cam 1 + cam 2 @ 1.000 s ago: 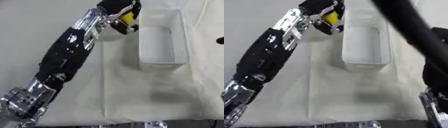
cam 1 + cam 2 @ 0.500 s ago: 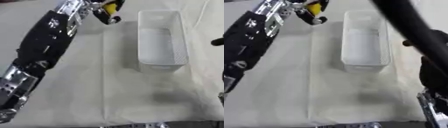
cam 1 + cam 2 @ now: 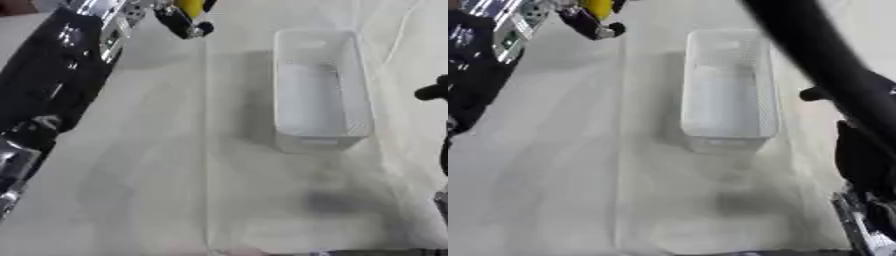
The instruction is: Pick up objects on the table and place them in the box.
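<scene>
**Left hand holds a yellow object at the far left, beside the white box**

The left hand (image 3: 185, 19) shows at the far left top of the view, black with silver parts, its fingers (image 3: 199, 29) curled round a smooth yellow object (image 3: 190, 7). Only part of the object shows, as it runs past the top edge, so its shape cannot be told. The hand is left of the box (image 3: 318, 85) and apart from it, not over its opening.

The box is a long, narrow white plastic tub with rounded corners and thin, slightly see-through walls. It lies lengthwise from near to far on the right half of the tabletop (image 3: 175, 165). Nothing can be made out inside it.

The tabletop is covered with a pale, matt cloth that has a straight crease running near to far, just left of the box.

The left arm (image 3: 52, 75), glossy black with silver joints, runs in from the left edge up to the hand. In the right eye view a dark, blurred bar close to the camera crosses the right side, hiding the cloth right of the box. The right hand's fingers cannot be told.
</scene>
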Available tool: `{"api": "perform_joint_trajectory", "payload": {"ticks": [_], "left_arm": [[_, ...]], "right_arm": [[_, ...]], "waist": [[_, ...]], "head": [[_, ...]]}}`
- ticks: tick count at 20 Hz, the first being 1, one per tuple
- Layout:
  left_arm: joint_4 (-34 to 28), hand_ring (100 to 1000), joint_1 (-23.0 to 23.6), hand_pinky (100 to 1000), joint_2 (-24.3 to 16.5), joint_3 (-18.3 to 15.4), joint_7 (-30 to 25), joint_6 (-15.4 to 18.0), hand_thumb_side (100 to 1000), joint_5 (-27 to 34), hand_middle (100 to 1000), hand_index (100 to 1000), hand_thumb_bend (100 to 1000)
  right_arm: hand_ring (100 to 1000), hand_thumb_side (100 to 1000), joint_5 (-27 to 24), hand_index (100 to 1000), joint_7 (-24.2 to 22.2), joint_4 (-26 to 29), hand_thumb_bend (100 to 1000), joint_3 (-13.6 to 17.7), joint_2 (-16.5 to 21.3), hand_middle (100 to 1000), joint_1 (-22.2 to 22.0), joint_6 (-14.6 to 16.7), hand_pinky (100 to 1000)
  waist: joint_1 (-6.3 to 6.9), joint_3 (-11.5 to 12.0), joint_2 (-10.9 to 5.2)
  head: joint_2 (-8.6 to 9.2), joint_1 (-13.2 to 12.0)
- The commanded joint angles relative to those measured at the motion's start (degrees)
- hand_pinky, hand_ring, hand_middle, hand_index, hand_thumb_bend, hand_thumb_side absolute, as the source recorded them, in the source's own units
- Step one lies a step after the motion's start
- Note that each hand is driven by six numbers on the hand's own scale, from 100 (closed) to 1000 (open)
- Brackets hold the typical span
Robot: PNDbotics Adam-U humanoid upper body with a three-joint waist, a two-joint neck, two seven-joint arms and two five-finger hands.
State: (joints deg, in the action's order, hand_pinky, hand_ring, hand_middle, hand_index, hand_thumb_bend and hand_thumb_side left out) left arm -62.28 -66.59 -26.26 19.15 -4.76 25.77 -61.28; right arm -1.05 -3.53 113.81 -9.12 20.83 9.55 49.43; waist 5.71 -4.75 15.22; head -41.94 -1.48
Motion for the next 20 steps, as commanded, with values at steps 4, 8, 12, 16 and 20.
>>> {"api": "perform_joint_trajectory", "payload": {"ticks": [4,8,12,16,20], "left_arm": [[-2.33,100,-1.67,100,0.81,-0.06,-0.60,-0.43,100,1.60,100,168,199],[-2.76,100,-1.86,100,2.59,0.07,-0.86,-0.46,100,2.04,100,168,200],[-2.82,100,-2.52,100,4.60,0.33,-1.06,-0.22,100,2.03,100,168,200],[-2.26,100,-3.20,100,6.41,0.44,-1.18,0.03,100,1.82,100,168,199],[-2.01,100,-3.38,100,8.51,0.54,-1.05,0.35,100,1.34,100,168,200]], "right_arm": [[799,1000,-0.14,818,0.45,0.78,355,0.26,1.18,844,0.50,0.04,687],[799,1000,-0.34,818,0.40,0.78,352,0.19,1.23,845,0.70,0.04,687],[799,1000,-0.67,818,0.41,0.78,347,0.16,1.28,845,0.96,0.07,687],[799,1000,-1.11,818,0.44,0.78,336,0.16,1.42,844,1.25,0.10,687],[798,1000,-1.72,817,0.69,0.78,321,0.40,1.53,843,1.72,0.14,687]], "waist": [[-0.16,-0.36,-1.32],[-0.17,-0.69,-1.30],[-0.14,-1.11,-1.31],[0.00,-1.54,-1.41],[0.09,-2.21,-1.45]], "head": [[1.16,0.56],[1.36,0.47],[1.44,0.32],[1.56,0.18],[1.91,-0.18]]}}
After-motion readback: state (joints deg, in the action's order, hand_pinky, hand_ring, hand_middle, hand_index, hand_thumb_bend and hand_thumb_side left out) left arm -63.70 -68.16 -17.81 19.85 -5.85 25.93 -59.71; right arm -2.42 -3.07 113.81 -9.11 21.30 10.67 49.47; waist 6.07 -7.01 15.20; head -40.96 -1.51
